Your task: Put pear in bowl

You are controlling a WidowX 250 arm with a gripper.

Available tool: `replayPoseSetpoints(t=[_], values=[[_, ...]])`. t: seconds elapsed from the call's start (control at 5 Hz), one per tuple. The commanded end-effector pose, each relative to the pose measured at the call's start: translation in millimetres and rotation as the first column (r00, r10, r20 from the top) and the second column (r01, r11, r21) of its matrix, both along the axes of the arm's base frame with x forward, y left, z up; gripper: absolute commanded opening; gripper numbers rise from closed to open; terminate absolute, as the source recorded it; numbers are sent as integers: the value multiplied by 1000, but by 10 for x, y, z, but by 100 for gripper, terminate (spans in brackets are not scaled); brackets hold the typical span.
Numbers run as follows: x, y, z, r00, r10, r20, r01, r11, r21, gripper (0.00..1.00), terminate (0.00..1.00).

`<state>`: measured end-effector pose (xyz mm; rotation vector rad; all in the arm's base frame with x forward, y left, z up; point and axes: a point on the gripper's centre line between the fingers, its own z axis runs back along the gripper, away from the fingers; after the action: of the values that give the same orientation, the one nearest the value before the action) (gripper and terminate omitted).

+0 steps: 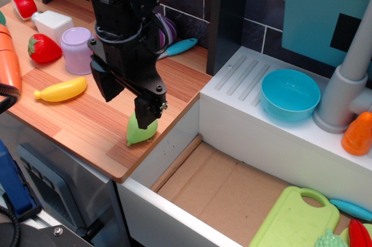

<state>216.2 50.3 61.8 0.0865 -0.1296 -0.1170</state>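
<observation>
The pear (141,133) is a small light-green toy fruit lying on the wooden counter (87,125) near its front right corner. My black gripper (129,111) hangs over it with its jaws apart. The nearer finger (147,109) comes down onto the pear's top and hides it, while the other finger (107,84) stands to the left, away from the pear. The pear rests on the counter. The light-blue bowl (289,94) sits empty on the white sink ledge to the right, well apart from the gripper.
A yellow banana (61,90), a strawberry (43,48), a lilac cup (77,50) and a white block (53,24) lie on the counter's left. A grey faucet (346,84), an orange fruit (358,133), a teal box (325,17) and a lime-green cutting board (296,221) are at the right.
</observation>
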Motion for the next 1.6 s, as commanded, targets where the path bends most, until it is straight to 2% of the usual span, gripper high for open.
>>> replayPoseSetpoints(t=[0.0, 0.4, 0.8, 1.0, 1.2, 1.4], values=[[0, 0, 0, 1000, 0, 0, 0, 1000, 0, 100, 0], [94, -1, -169, 998, 55, 33, -56, 998, 26, 100, 0], [93, 31, -393, 997, 61, 57, -59, 998, -36, 100, 0], [93, 43, -504, 996, 50, 79, -47, 998, -38, 100, 0], [121, 42, -534, 994, 40, 98, -36, 999, -38, 0, 0], [170, -5, -460, 994, 0, 106, 3, 999, -32, 0, 0]])
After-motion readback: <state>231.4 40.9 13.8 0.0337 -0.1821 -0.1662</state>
